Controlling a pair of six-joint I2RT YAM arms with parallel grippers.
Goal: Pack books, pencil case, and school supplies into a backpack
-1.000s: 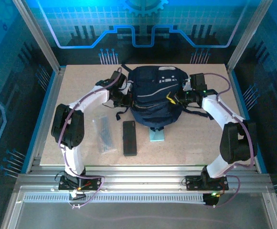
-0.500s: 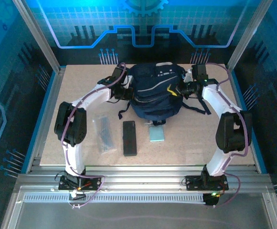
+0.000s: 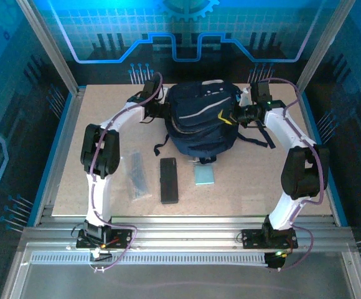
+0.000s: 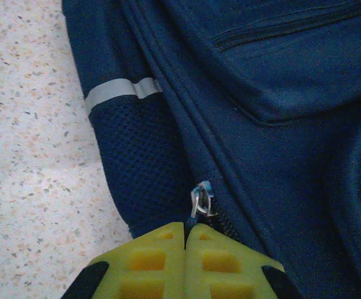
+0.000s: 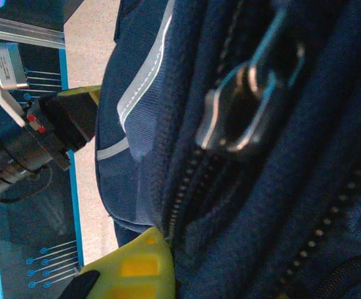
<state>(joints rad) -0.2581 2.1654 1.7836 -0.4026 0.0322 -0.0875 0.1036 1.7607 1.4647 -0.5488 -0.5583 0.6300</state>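
left gripper [image 4: 185, 232]: yellow fingers pressed tight together, thin end of the zipper pull [image 4: 201, 198] pinched at the tips
right gripper [image 3: 229, 116]: closed down on a fold of the backpack [image 3: 199, 128] fabric; one yellow finger [image 5: 140, 268] visible, right beside the zipper teeth
backpack: 1, navy with grey-white stripes, sits between the two grippers, touching both
writing: white marks on the backpack top, too small to read
zipper slider [image 5: 243, 112]: 1, metal, blurred, just beyond the right gripper's finger
pencil case [image 3: 168, 180]: 1, black, flat on the table [image 3: 261, 180], on the near side of the left gripper, well apart from it
ruler [image 3: 137, 175]: 1, translucent grey, just left of the pencil case
pad [image 3: 204, 175]: 1, light blue, near the backpack's lower edge, well apart from both grippers
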